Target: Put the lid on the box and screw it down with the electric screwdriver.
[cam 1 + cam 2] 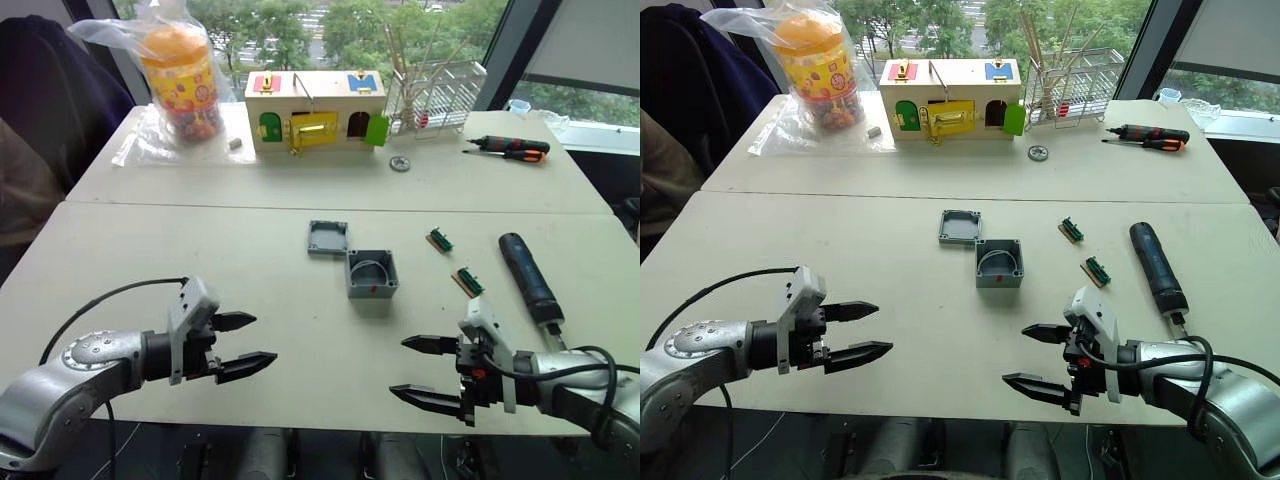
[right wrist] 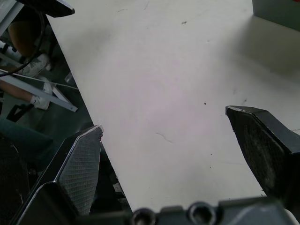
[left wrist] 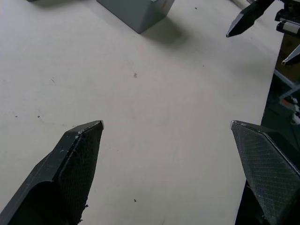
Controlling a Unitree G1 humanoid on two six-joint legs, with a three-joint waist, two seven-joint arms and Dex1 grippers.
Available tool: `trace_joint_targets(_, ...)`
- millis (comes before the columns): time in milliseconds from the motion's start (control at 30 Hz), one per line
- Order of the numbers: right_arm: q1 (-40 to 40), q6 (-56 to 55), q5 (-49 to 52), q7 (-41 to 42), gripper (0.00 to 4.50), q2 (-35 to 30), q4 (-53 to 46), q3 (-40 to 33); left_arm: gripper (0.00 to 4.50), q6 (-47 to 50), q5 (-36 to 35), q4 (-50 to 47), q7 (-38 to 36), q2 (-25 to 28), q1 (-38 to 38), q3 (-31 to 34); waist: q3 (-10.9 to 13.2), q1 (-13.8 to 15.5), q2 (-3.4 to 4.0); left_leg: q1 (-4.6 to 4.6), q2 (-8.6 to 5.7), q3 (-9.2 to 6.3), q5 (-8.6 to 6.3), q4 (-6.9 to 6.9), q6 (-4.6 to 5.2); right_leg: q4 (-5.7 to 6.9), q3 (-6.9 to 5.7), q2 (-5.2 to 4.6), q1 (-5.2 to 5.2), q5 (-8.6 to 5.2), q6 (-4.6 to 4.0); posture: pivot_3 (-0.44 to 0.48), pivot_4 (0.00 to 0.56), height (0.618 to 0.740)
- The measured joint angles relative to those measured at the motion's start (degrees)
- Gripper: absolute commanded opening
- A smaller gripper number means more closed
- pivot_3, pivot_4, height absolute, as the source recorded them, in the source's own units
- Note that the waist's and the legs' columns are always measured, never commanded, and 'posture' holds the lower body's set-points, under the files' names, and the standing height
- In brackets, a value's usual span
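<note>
1. i see my left gripper point(image 1: 247, 343) low over the near table point(image 1: 200, 260) edge, jaws spread wide, holding nothing.
2. my right gripper point(image 1: 418, 370) sits opposite it, jaws also apart and empty.
3. the box point(image 1: 371, 276) stands open mid-table, between and beyond both grippers.
4. the lid point(image 1: 328, 238) lies just beside the box's far left corner.
5. the electric screwdriver point(image 1: 529, 277) lies flat to the right, well apart from the box.

Worktop point(image 1: 200, 260), pale, two joined sections. Near section: open grey box point(image 1: 371, 275), lid point(image 1: 328, 237) touching its far corner, two green connector pieces point(image 1: 440, 240), electric screwdriver point(image 1: 529, 278). Far section: wooden box point(image 1: 315, 109), bagged jar point(image 1: 181, 80), wire rack point(image 1: 435, 95), hand screwdriver point(image 1: 512, 148), small gear point(image 1: 400, 163).
</note>
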Motion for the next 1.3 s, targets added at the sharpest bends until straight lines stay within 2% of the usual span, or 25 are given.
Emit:
trace_joint_targets(367, -1.01, -0.05, -2.64, -1.82, 4.5, 0.25, 0.0, 1.38, 4.48, -0.05, -0.03, 0.08, 0.94, -0.45, -0.47, -0.36, -0.01, 0.02, -0.01, 0.0, 0.0, 0.0, 0.01, 0.01, -0.01, 0.01, 0.0, 0.0, 0.0, 0.0, 0.0, 0.0, 0.15, 0.706)
trace_joint_targets(567, -1.51, 0.67, -0.27, -1.52, 4.5, 1.11, 0.01, 0.75, 4.48, 0.47, -1.15, 0.19, 0.97, -0.41, -1.19, -0.46, -0.01, 0.03, -0.01, 0.0, 0.0, 0.0, 0.01, 0.02, -0.01, 0.01, 0.0, 0.0, 0.01, 0.0, 0.0, 0.0, 0.15, 0.706)
trace_joint_targets(667, -6.26, 5.14, 5.93, -3.97, 4.5, 1.19, 0.31, -1.64, 4.48, 4.2, -1.04, 2.3, 3.29, 0.99, -9.08, -1.43, 0.0, 0.14, -0.02, 0.0, 0.0, -0.1, 0.04, 0.13, -0.04, 0.1, -0.06, 0.01, 0.07, 0.01, 0.0, 0.0, 0.15, 0.706)
trace_joint_targets(733, -11.92, 9.31, 13.43, -6.86, 4.5, 0.83, 0.41, -3.85, 4.48, 7.81, 0.28, 6.15, 0.83, 6.22, -21.17, -6.69, 0.0, 0.32, -0.13, 0.0, -0.02, -0.17, 0.04, 0.18, -0.05, 0.16, -0.13, 0.04, 0.1, 0.01, 0.0, 0.0, 0.15, 0.706)
trace_joint_targets(833, -16.81, 12.93, 21.94, -10.45, 4.5, -0.96, 0.18, -6.16, 4.48, 7.29, 3.27, 11.55, -4.92, 7.66, -36.68, -11.76, 0.0, 0.15, -0.14, -0.04, -0.07, -0.12, -0.01, 0.14, 0.03, 0.04, -0.12, 0.04, 0.1, 0.0, 0.01, 0.0, 0.15, 0.706)
trace_joint_targets(900, -17.14, 14.51, 25.27, -12.91, 4.5, -2.61, -0.3, -7.87, 4.48, 4.52, 7.41, 17.68, -10.15, 5.1, -46.62, -18.21, 0.0, 0.25, -0.2, -0.07, -0.16, -0.07, -0.04, 0.05, 0.08, 0.03, -0.11, 0.02, 0.13, 0.01, 0.03, 0.0, 0.15, 0.706)
trace_joint_targets(967, -17.36, 15.18, 26.71, -15.35, 4.5, -3.58, -1.12, -8.67, 4.48, 1.16, 11.79, 22.73, -14.75, 1.52, -53.43, -24.53, 0.05, 0.11, -0.28, -0.11, -0.31, 0.01, -0.05, 0.04, 0.11, -0.03, -0.11, 0.01, 0.11, 0.02, 0.04, 0.0, 0.15, 0.706)
trace_joint_targets(1167, -10.96, 15.43, 25.02, -22.58, 4.5, -3.27, -3.68, -10.32, 4.48, -6.67, 24.79, 40.17, -22.8, -13.54, -65.73, -40.89, 0.16, 0.13, -0.51, -0.09, -0.2, 0.04, -0.01, 0.27, 0.07, 0.05, -0.09, 0.04, 0.08, 0.01, 0.07, 0.0, 0.15, 0.706)
trace_joint_targets(1300, -7.33, 14.59, 24.74, -27.16, 4.5, -1.31, -6.1, -11.1, 4.48, -12.0, 31.46, 49.65, -25.65, -22.45, -70.08, -46.27, 0.17, 0.0, -0.52, -0.11, -0.12, 0.02, -0.02, 0.28, 0.09, 0.06, -0.06, 0.05, 0.02, 0.01, 0.07, 0.0, 0.15, 0.706)
